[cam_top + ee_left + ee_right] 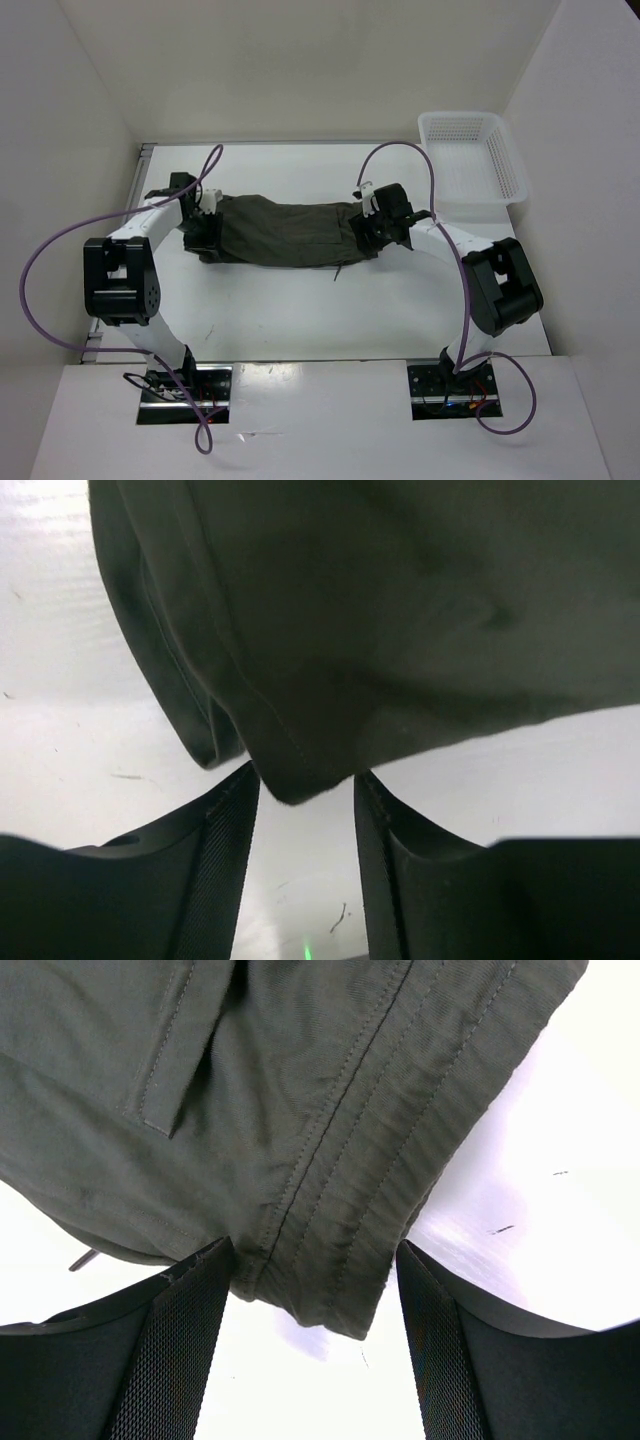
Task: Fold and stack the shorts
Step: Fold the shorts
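Shorts [290, 232]: dark olive-green and wrinkled, lying lengthwise across the middle of the white table [300, 320], with one end at each claw.
Left arm [125, 275]: reaches in from the left side, its black joint block near the table's left edge. A purple cable [40, 290] loops out beside it.
Left gripper [205, 232]: sits at the left end of the shorts. In the wrist view a rounded corner of cloth [300, 780] dips between its two black fingers [225, 850], with bare table showing below that corner. The gap is fairly narrow, and I cannot tell whether the cloth is pinched or only lies between the fingers.
Cloth, middle: bunched into long creases, upper edge nearly straight, lower edge sagging toward the near side. A thin dark cord end [338, 272] pokes out below it.
Right gripper [372, 228]: sits at the right end of the shorts. In its wrist view the fingers [180, 1350] stand wide apart, unclosed, and a stitched hem [330, 1250] lies uncrushed across the gap between them.
Right arm [500, 280]: comes in from the right, with a second purple cable [400, 148] arching over it.
White mesh basket [515, 175]: at the far right corner of the table, apart from the shorts.
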`<action>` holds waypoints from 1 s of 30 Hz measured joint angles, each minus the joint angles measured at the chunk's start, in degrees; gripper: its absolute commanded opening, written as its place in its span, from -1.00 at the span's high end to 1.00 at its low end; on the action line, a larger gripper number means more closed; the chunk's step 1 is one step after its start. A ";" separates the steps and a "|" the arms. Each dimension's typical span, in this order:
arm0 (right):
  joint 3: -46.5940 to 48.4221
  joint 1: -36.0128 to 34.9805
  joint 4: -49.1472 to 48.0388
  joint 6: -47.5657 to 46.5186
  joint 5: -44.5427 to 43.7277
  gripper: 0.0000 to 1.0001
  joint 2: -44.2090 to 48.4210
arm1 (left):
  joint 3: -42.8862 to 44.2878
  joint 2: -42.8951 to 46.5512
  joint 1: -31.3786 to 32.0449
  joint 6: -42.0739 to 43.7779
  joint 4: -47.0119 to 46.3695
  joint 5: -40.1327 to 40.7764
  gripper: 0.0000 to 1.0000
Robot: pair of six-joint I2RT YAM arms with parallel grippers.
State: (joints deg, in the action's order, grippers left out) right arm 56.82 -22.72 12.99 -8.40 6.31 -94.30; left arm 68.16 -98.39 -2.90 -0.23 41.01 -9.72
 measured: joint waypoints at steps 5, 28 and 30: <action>-0.26 0.00 -0.37 0.00 -0.15 -0.43 0.00 | -0.07 0.00 0.44 -0.07 -3.56 0.52 0.47; -3.26 -1.31 -5.81 2.91 -1.95 0.05 -1.95 | 1.09 8.07 6.99 0.00 -6.03 15.54 1.00; -3.26 -1.92 -5.92 3.02 -2.62 0.05 -1.95 | -2.51 9.73 9.35 0.02 -6.62 18.97 1.00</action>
State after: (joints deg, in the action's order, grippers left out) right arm 53.56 -24.64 7.07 -5.39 3.68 -96.25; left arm 65.65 -88.66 6.46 -0.21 34.39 9.26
